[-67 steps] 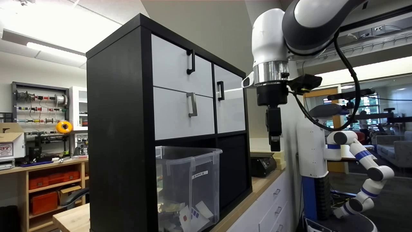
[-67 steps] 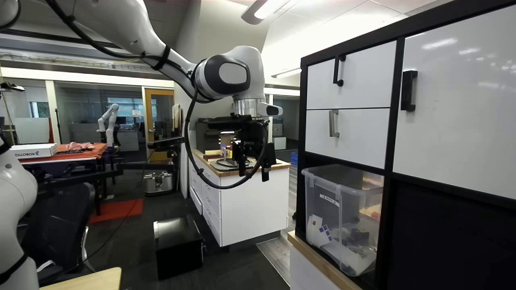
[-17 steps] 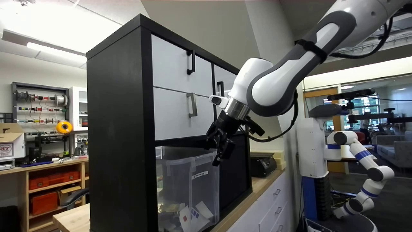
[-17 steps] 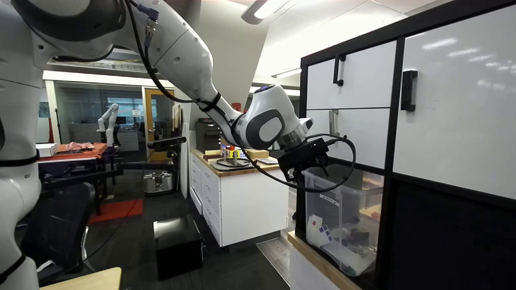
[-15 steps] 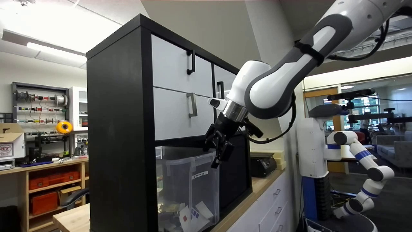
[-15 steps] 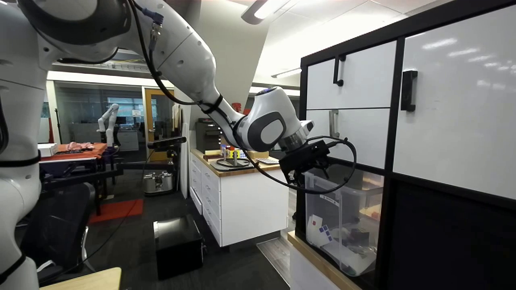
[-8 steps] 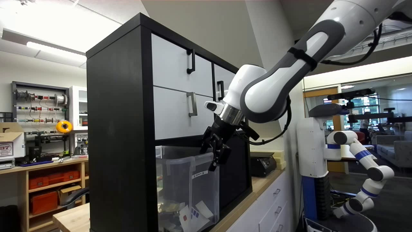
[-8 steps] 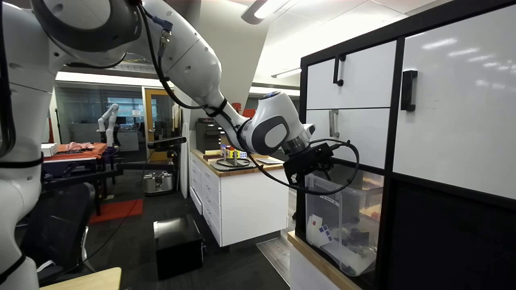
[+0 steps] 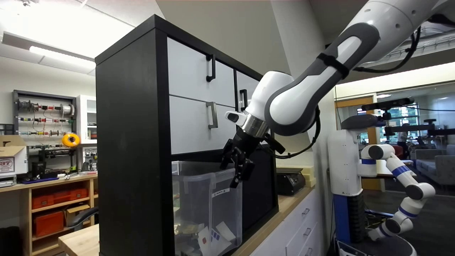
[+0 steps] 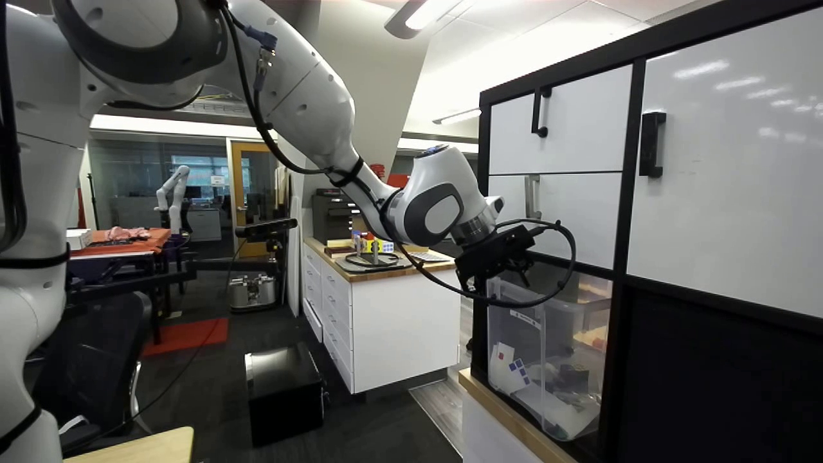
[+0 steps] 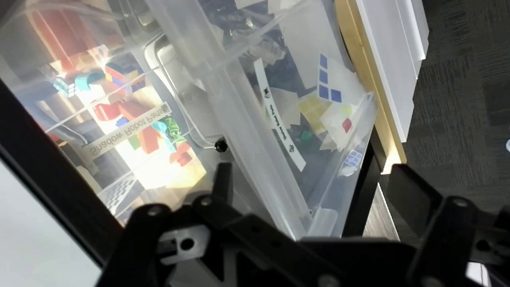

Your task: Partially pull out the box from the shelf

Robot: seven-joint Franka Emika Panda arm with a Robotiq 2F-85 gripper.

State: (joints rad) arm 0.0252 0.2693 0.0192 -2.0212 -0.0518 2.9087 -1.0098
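One large, clear plastic storage box (image 9: 227, 209) with a thick rim stands upright in one tall black cube shelf (image 9: 128, 135), in the lower compartment directly beneath two white drawer fronts (image 9: 188, 131) set one above the other; beside these is one white door front (image 10: 726, 206). The fronts carry two black bar handles (image 10: 650, 145) and one grey metal handle (image 9: 214, 115). Inside the box lie flat white pieces (image 11: 348, 79), overlapping too much to count, one with four blue squares showing. Two white label strips (image 11: 277, 117) appear in the wrist view, one on the front wall, the other reading "Shadow Robot Parts" in mirror writing. The shelf rests on one wood-topped white counter (image 9: 288, 201), which also bears one boxy black device (image 9: 291, 180). One white and dark-grey robot arm (image 9: 320, 76) slants down to the box, its two black fingers (image 11: 414, 199) spread wide apart: in the wrist view the front rim runs through the gap, one finger over the box's opening, the other out in front of the wall. I cannot tell whether either touches the box.
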